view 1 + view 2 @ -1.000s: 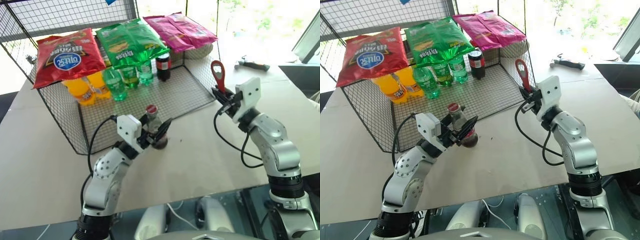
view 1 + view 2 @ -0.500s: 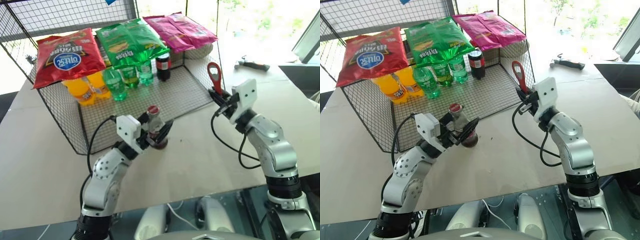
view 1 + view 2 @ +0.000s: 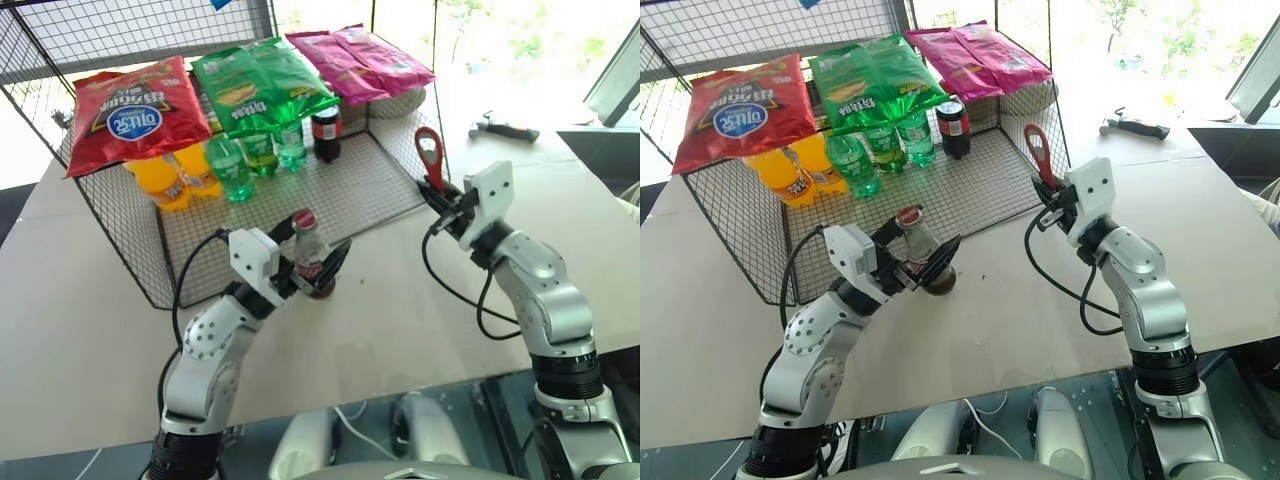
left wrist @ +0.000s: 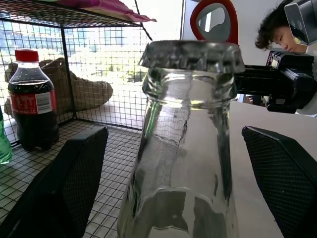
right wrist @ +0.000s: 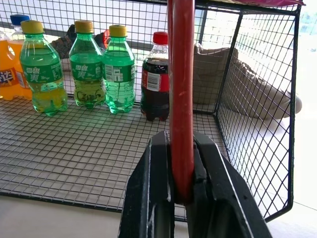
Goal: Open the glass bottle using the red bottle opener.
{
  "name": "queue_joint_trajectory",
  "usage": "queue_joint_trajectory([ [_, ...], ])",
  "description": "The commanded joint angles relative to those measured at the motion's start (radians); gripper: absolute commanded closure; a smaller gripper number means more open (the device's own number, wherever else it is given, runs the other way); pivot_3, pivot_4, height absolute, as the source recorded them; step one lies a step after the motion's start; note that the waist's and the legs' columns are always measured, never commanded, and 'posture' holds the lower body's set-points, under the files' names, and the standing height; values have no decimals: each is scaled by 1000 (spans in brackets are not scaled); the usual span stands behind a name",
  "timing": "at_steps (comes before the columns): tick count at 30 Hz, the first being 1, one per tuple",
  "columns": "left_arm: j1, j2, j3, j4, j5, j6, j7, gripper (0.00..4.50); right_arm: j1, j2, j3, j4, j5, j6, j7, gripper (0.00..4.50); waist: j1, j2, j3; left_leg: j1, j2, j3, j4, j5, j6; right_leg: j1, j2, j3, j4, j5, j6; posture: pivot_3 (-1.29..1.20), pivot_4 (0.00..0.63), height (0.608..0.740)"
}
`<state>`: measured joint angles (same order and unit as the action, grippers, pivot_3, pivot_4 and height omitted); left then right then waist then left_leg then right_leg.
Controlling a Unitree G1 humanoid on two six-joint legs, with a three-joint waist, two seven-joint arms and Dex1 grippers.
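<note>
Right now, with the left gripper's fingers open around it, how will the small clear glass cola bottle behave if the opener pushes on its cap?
The small clear glass cola bottle is tall and narrow, so likely tips if unheld. Smooth glass probably slips between the left gripper's open fingers. It's likely fragile.

Three green bottles [image 3: 262, 152], two orange bottles [image 3: 163, 180], one dark bottle [image 3: 326, 133], one glass bottle [image 3: 310, 262], one red bottle opener [image 3: 432, 155], three snack bags [image 3: 132, 108].

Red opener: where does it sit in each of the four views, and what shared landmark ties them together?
Left eye: opener, right of centre, upright in right gripper.
Right eye: upper middle.
Left wrist: top edge, behind bottle cap.
Right wrist: centre, edge-on, clamped.
Landmark: dark red-capped bottle.
</note>
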<state>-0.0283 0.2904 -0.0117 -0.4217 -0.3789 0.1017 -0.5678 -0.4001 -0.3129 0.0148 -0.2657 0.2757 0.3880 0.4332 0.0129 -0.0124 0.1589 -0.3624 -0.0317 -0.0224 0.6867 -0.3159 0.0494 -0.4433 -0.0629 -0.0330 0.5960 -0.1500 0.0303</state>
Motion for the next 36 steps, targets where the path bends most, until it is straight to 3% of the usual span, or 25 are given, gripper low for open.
queue_joint_trajectory([
  [1, 1, -2, 5, -44, -24, -15, -3, 40, -3, 1, -4, -23, -1, -21, 4, 4500, 0, 0, 0, 0, 0, 0, 0, 0, 0, 0, 0, 0, 0, 0, 0, 0, 150, 735],
  [8, -4, 1, 3, -48, -19, -16, 2, 40, -1, 1, -5, -21, 0, -23, 6, 4500, 0, 0, 0, 0, 0, 0, 0, 0, 0, 0, 0, 0, 0, 0, 0, 0, 150, 735],
  [12, -2, 3, -2, -50, -17, -15, 0, 1238, 0, 2, -3, -23, 0, -23, 8, 4500, 0, 0, 0, 0, 0, 0, 0, 0, 0, 0, 0, 0, 0, 0, 0, 0, 150, 735],
  [14, 2, 6, -4, -50, -14, -13, 0, 2218, 1, 1, -1, -24, -1, -23, 10, 4500, 0, 0, 0, 0, 0, 0, 0, 0, 0, 0, 0, 0, 0, 0, 0, 0, 150, 735],
  [16, 9, 12, -7, -49, -7, -12, -2, 2588, 1, -3, 4, -27, -6, -23, 13, 4500, 0, 0, 0, 0, 0, 0, 0, 0, 0, 0, 0, 0, 0, 0, 0, 0, 150, 735],
  [25, 31, 21, -8, -40, 3, -29, -3, 2588, 9, -17, 93, -65, -73, -72, 47, 4500, 0, 1, -1, 1, 0, 0, 0, 0, 0, 1, 0, 0, 0, 0, 0, 0, 150, 735],
  [29, 41, 22, -11, -26, 19, -37, 6, 2588, -5, -44, 266, -28, -297, -337, 57, 4500, -2, 1, -1, 1, 0, 0, 0, 0, 0, 1, 0, 0, 0, 0, 0, 0, 150, 735],
  [36, 34, 20, -17, -6, 22, -30, 9, 2588, -52, -49, 348, 154, -511, -665, -15, 4500, -1, 1, -1, 4, 0, 1, 0, 0, 0, 4, 0, 0, -1, 0, 0, 0, 150, 735],
])
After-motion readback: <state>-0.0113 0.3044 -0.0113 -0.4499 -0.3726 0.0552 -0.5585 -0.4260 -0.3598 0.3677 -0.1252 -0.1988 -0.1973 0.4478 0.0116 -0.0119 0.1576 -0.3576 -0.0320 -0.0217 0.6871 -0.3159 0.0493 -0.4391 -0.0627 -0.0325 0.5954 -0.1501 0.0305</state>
